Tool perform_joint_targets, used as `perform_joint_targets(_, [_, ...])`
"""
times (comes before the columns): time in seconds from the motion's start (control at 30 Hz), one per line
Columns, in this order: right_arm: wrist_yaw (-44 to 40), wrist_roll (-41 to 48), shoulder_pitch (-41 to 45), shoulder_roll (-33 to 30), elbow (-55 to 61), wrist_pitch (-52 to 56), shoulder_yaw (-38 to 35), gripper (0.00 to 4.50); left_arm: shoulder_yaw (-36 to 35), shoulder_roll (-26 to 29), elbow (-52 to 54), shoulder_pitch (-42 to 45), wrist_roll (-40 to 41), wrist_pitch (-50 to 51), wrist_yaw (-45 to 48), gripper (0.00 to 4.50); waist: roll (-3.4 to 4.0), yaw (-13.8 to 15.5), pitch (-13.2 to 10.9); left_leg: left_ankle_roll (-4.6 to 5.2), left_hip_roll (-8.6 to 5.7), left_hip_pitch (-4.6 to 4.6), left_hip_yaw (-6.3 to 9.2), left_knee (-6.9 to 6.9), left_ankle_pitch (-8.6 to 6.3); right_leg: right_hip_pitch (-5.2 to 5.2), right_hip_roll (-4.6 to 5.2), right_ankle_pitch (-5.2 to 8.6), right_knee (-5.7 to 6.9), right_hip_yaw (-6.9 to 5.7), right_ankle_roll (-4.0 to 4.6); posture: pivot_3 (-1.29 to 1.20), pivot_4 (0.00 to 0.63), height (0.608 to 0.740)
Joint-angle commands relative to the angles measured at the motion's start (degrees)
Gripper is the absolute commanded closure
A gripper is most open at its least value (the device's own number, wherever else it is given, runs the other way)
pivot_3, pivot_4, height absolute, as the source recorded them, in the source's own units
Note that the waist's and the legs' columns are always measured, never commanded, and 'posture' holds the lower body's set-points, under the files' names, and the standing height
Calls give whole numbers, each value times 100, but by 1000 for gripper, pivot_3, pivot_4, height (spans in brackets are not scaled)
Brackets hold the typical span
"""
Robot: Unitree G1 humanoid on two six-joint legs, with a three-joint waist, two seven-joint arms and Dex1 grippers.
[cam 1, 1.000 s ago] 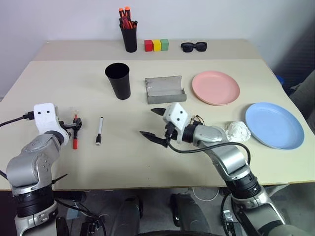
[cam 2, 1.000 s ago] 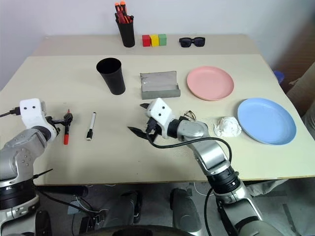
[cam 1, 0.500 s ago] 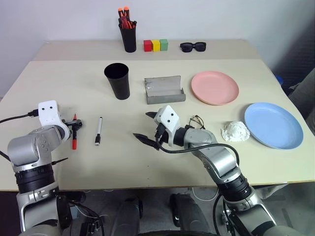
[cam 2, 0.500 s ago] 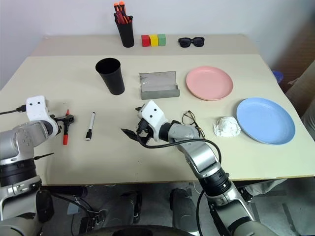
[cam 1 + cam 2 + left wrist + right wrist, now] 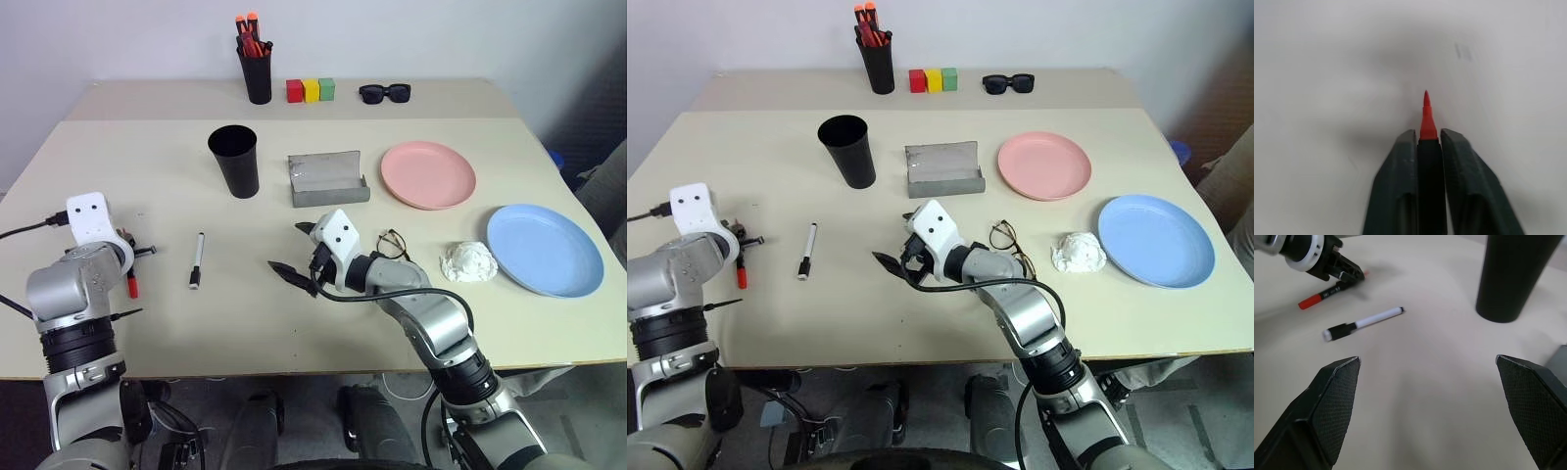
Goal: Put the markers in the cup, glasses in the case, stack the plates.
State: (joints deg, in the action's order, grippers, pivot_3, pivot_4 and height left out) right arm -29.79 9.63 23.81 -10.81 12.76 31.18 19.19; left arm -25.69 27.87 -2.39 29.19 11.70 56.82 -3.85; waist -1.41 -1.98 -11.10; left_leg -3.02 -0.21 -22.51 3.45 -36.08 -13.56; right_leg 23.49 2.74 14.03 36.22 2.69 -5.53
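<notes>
Left gripper (image 5: 1424, 147) pinched on red-tipped marker (image 5: 1426, 117) at table's near left; right gripper (image 5: 299, 257) wide, empty, mid-table. Marker step underway; next, carry it right and far to cup (image 5: 234, 160), drop in.

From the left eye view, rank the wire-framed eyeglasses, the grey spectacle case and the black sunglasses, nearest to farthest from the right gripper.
1. Thin wire-framed round-lensed eyeglasses, beside the right gripper.
2. Grey rectangular hinged spectacle case, mid-table behind it.
3. Chunky black sunglasses, at the far edge.
</notes>
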Motion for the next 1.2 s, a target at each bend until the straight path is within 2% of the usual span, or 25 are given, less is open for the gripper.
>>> perform_joint_targets(0.03, [181,-43,116,133,-40,-119,-185,0,-149,36,143,223,-56,-461,-78,3612,0,7,0,0,0,0,0,0,0,0,1,0,0,0,0,0,150,740])
perform_joint_targets(0.23, [335,-66,135,196,-122,-149,-284,0,-314,-36,-70,473,43,-967,-211,3612,0,1,0,0,-2,-2,-2,0,0,0,0,0,-2,-1,-1,0,150,740])
perform_joint_targets(0.4, [328,-86,137,186,-165,-202,-274,0,-653,-166,-42,527,333,-122,-338,3612,0,-37,0,1,-2,-1,-1,1,0,0,-5,0,-1,-1,-2,0,150,740])
perform_joint_targets(0.5, [329,-105,126,183,-175,-216,-277,0,-802,-323,207,488,475,709,-421,2796,0,-47,0,1,-2,-1,-1,0,0,0,-6,0,0,-1,-3,0,150,740])
perform_joint_targets(0.63, [336,-133,61,186,-117,-201,-220,0,-962,-463,218,614,320,1683,-731,852,-1,-50,0,1,-2,-1,1,-1,0,-1,-7,-1,2,-1,-5,0,150,740])
perform_joint_targets(0.97, [348,-198,61,177,-150,-229,-224,0,-1585,-729,-109,1170,115,2366,-1079,852,-1,-46,0,1,-2,1,2,0,0,-1,-9,-2,3,-2,-5,0,150,740])
perform_joint_targets(1.07, [348,-213,77,187,-165,-242,-229,0,-1611,-736,-144,1249,9,2404,-1118,1735,-1,-46,0,0,-3,1,2,1,0,-1,-8,-2,3,-2,-5,0,150,740])
perform_joint_targets(1.2, [351,-225,108,212,-211,-262,-227,0,-1637,-768,-128,1302,-108,2417,-1197,3705,-1,-27,0,-1,-3,1,3,0,1,-1,-7,-2,3,-1,-5,0,150,740])
